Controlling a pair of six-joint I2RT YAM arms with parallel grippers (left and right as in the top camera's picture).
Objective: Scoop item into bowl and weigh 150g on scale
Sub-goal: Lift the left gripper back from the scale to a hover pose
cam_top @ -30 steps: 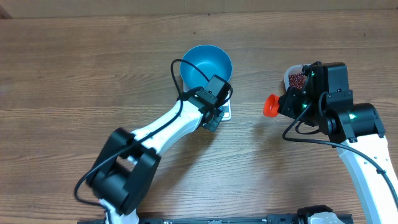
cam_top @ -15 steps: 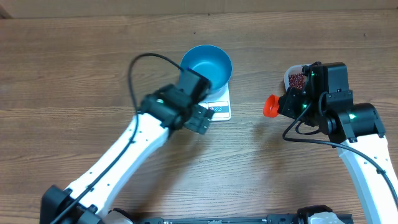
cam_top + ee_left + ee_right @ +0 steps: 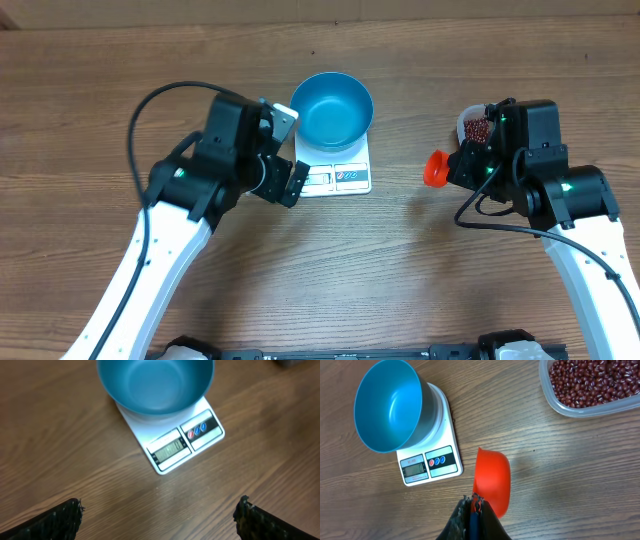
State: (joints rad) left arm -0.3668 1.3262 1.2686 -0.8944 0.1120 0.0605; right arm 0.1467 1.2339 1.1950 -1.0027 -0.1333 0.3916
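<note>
The empty blue bowl (image 3: 335,108) stands on the white scale (image 3: 340,178). My left gripper (image 3: 289,150) hovers just left of the scale, open, with nothing between its fingers (image 3: 60,521); from the left wrist the bowl (image 3: 155,382) and the scale (image 3: 176,444) lie ahead. My right gripper (image 3: 455,168) is shut on the handle of a red scoop (image 3: 434,170), to the right of the scale. The right wrist shows the scoop (image 3: 493,480) above bare wood, and the red-brown beans (image 3: 592,380) in a clear tub at top right.
The clear tub (image 3: 475,125) of beans sits at the back right, mostly hidden under my right arm in the overhead view. A cable loops off each arm. Bare wooden tabletop (image 3: 400,260) lies between the scale and the front edge.
My left arm has drawn back to the left, off the scale, and its gripper has opened. The right arm and scoop have not moved.
</note>
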